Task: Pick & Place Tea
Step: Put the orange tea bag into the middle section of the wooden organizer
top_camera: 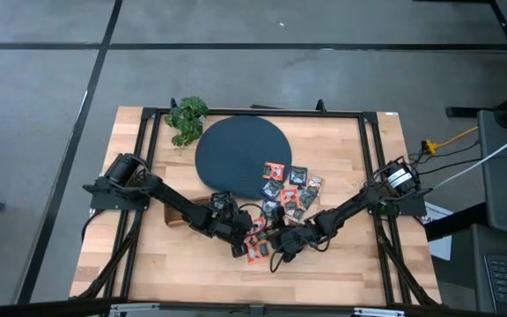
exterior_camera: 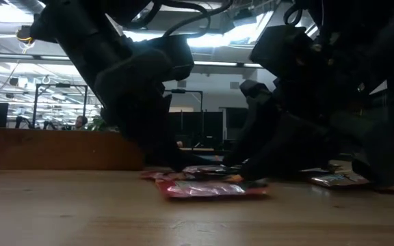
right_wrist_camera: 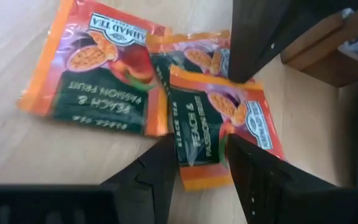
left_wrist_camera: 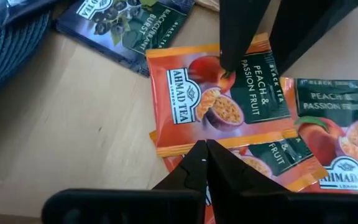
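Left gripper: the left gripper (top_camera: 243,250) is sitting low over the near middle of the table (top_camera: 341,273), its fingers (left_wrist_camera: 194,163) pressed together, tips meeting at the edge of an orange peach-and-passion-fruit sachet (left_wrist_camera: 219,93); whether anything is being pinched there cannot be told.
Right gripper: the right gripper (top_camera: 278,256) is reaching in from the right, just beside the left one, its jaws standing partly spread, with a second orange sachet (right_wrist_camera: 219,124) lying between its fingers (right_wrist_camera: 160,171); the fingers are straddling it, and a firm pinch cannot be confirmed.
Orange sachets: about three are overlapping on the wood under the two grippers, all lying flat, a wide one (right_wrist_camera: 95,74) lying beside the straddled one.
Other tea: most of the rest of the sachets (top_camera: 290,189) are lying scattered from the near right edge of the dark disc (top_camera: 236,150) out onto the table, one dark blackcurrant sachet (left_wrist_camera: 129,28) lying just beyond the orange ones.
Wooden tray: a brown tray (top_camera: 179,214) is showing partly under the left arm.
Plant: a leafy green plant (top_camera: 186,119) is sitting at the far left of the disc.
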Robot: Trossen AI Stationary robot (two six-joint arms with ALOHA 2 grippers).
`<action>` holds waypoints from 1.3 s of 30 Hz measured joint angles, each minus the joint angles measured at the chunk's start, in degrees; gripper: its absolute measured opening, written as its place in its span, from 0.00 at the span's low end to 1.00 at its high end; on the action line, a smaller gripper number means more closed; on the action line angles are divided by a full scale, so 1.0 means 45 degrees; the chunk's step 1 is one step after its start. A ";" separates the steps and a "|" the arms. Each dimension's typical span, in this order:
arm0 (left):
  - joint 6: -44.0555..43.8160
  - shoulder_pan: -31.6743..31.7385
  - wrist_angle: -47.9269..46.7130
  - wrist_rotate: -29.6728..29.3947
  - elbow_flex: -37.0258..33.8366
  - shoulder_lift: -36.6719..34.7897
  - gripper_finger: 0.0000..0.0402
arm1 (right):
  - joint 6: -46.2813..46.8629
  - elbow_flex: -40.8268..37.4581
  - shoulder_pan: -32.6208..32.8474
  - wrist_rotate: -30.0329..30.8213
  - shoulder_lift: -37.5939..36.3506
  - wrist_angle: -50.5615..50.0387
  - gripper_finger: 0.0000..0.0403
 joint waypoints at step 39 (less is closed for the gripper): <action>0.0456 -0.0655 -0.0705 0.0075 -0.0068 -0.0513 0.02 | 0.1314 0.0805 0.0291 0.0163 -0.0982 -0.1641 0.01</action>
